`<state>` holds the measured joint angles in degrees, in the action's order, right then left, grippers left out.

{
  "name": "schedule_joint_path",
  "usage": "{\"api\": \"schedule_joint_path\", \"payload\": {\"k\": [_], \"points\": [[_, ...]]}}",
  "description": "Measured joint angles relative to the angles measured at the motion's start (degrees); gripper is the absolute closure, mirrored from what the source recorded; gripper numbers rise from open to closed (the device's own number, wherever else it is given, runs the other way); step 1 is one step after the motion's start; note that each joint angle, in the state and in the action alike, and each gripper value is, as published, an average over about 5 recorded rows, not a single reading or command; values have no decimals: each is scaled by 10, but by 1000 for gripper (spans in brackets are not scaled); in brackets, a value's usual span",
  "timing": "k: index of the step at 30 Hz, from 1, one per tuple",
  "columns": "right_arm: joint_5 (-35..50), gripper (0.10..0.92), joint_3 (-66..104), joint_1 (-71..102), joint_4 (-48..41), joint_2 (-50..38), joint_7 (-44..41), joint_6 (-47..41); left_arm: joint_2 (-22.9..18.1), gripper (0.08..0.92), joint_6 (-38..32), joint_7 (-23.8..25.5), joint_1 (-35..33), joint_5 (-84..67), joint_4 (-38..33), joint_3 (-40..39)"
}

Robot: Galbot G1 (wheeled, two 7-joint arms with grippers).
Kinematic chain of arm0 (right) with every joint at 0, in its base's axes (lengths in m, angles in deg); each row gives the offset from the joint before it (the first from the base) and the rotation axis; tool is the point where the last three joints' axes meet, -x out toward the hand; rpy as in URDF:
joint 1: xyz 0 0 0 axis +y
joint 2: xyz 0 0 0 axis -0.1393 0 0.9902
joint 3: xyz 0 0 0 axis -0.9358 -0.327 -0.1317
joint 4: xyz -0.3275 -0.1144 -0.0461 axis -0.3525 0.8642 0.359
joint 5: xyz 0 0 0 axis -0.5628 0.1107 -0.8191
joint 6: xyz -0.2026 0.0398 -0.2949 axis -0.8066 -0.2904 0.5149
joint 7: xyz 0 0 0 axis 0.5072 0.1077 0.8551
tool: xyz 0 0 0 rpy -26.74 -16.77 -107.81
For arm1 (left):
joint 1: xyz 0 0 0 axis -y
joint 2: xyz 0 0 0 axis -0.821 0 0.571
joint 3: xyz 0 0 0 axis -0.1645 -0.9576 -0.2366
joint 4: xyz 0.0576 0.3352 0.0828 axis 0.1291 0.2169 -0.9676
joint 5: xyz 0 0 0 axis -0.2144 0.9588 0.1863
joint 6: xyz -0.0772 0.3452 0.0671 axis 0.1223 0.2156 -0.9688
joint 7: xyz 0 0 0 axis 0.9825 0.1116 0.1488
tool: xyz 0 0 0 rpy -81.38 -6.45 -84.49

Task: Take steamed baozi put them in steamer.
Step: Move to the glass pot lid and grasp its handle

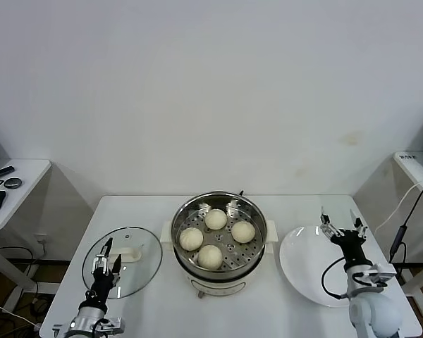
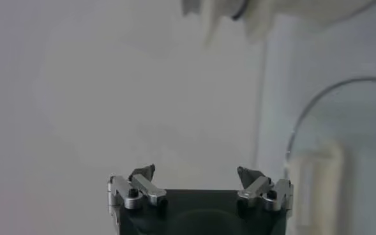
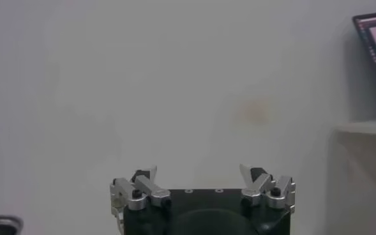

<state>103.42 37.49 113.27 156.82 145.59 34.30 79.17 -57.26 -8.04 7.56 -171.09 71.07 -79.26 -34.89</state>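
All four smooth cream-white baozi point(image 1: 213, 237) already sit on the perforated tray inside the shiny steel steamer point(image 1: 249, 210). Both pincers, left point(image 1: 107, 255) and right point(image 1: 340, 223), gape wide and empty; a careless sweep could knock the round glass lid point(image 1: 144, 266) or flat white plate point(image 1: 303, 267) off the counter point(image 1: 268, 310).

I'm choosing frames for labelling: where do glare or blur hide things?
Head view: sharp; the shiny steel steamer rim glints, the four cream-white buns stay clear. Left wrist view: the round glass lid is soft. Right wrist view: mostly plain wall.
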Motion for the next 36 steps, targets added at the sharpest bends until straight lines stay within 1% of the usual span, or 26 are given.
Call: {"api": "schedule_joint_path", "payload": {"k": [23,29,36], "points": [[3,203,9,8,-10,20,3,-7,20,177,-22,-45,54,42,123,3],[1,203,9,7,-16,24,2,-6,18,177,-22,-45,71,50,138,0],[5,203,9,8,-16,27,1,-9,17,177,-17,-32,93,64,154,-1]]}}
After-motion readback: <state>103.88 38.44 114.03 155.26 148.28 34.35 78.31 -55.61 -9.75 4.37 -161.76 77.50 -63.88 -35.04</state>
